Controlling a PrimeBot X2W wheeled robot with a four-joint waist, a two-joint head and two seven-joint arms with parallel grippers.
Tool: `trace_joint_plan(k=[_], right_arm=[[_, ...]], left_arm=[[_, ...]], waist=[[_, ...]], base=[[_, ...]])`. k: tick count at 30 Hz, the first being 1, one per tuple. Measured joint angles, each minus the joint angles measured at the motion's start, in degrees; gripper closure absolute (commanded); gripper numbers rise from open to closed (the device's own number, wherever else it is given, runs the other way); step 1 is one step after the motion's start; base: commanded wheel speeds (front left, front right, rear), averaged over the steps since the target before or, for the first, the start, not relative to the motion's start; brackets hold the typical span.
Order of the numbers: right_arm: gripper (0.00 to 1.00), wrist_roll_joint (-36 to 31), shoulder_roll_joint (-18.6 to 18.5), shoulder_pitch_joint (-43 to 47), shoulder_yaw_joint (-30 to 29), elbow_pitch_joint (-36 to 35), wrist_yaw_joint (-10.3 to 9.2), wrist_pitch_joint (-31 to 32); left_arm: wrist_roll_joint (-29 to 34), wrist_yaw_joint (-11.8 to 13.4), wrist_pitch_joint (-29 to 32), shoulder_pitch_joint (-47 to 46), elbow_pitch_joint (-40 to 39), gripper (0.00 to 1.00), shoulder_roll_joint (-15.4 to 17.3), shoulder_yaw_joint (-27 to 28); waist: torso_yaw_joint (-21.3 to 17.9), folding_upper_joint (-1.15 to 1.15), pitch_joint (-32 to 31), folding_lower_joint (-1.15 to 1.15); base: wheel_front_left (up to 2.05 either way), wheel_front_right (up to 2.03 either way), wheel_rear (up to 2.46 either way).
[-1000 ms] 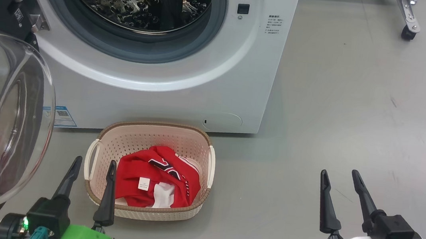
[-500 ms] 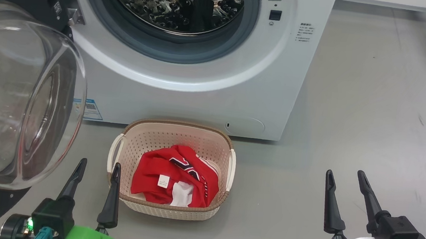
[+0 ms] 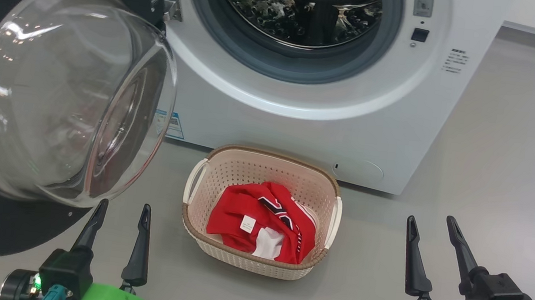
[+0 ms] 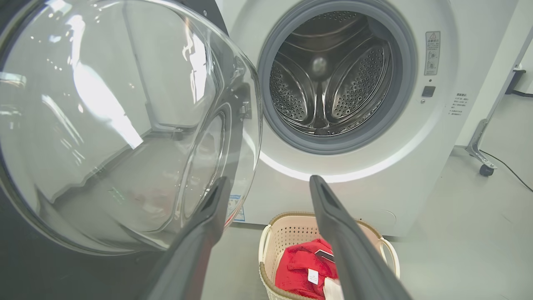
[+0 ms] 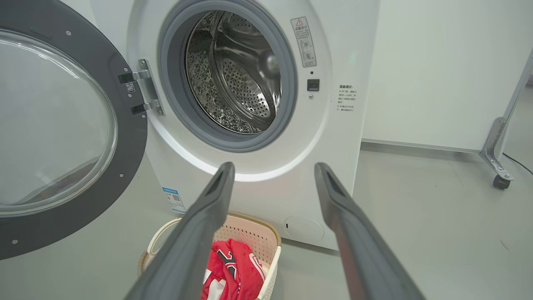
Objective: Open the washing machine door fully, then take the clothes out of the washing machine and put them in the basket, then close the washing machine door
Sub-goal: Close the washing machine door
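The white washing machine [image 3: 310, 124] [image 4: 416, 158] [image 5: 333, 137] stands with its steel drum bare inside. Its door [image 3: 67, 92] [image 4: 116, 125] [image 5: 54, 125], black rim and bulging clear glass, is swung wide open to the left. On the floor in front sits the cream basket [image 3: 244, 172] [image 4: 291, 229] [image 5: 254, 233], holding the red and white clothes [image 3: 260, 214] [image 4: 304, 266] [image 5: 233, 266]. My left gripper [image 3: 122, 211] [image 4: 268, 185] hangs open at the lower left, just below the door's glass and left of the basket. My right gripper [image 3: 430, 226] [image 5: 275, 171] is open at the lower right, over bare floor, nothing between its fingers.
A metal frame leg on a caster [image 5: 499, 166] [image 4: 483, 158] stands right of the machine, with a dark cable [image 4: 508, 166] trailing past it. A pale wall [image 5: 437, 71] rises behind. Grey floor [image 3: 497, 171] stretches to the right of the machine.
The whole head view has shifted to the right, bringing more of the open door into sight: the camera has turned left. Both grippers keep their places and stay open.
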Motion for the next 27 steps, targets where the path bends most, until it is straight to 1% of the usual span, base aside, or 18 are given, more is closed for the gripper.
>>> trace_joint_plan(k=[8,14,17,27], right_arm=[[0.0,-0.08,0.01,0.49,0.23,0.03,0.45,0.0],[0.0,-0.23,0.01,0.6,0.86,0.26,0.51,0.0],[0.0,-0.41,0.02,0.6,1.64,0.58,1.0,0.0],[0.0,-0.48,0.02,0.6,1.89,1.02,1.0,0.0]], left_arm=[[-0.18,0.01,-0.4,0.03,0.47,0.0,-0.03,0.13],[-0.33,0.42,-0.42,0.3,0.79,0.0,-0.08,0.71],[-0.68,0.42,-0.51,0.74,0.77,0.0,-0.11,1.35],[-0.68,0.42,-0.51,1.31,0.68,0.0,-0.13,1.27]], waist=[[5.27,0.0,-0.06,0.0],[8.26,0.0,-0.29,0.0],[8.97,0.0,-0.5,0.0],[8.89,0.0,-0.65,0.0]], base=[[0.0,0.0,0.0],[0.0,0.0,0.0],[0.0,0.0,0.0],[0.0,0.0,0.0]])
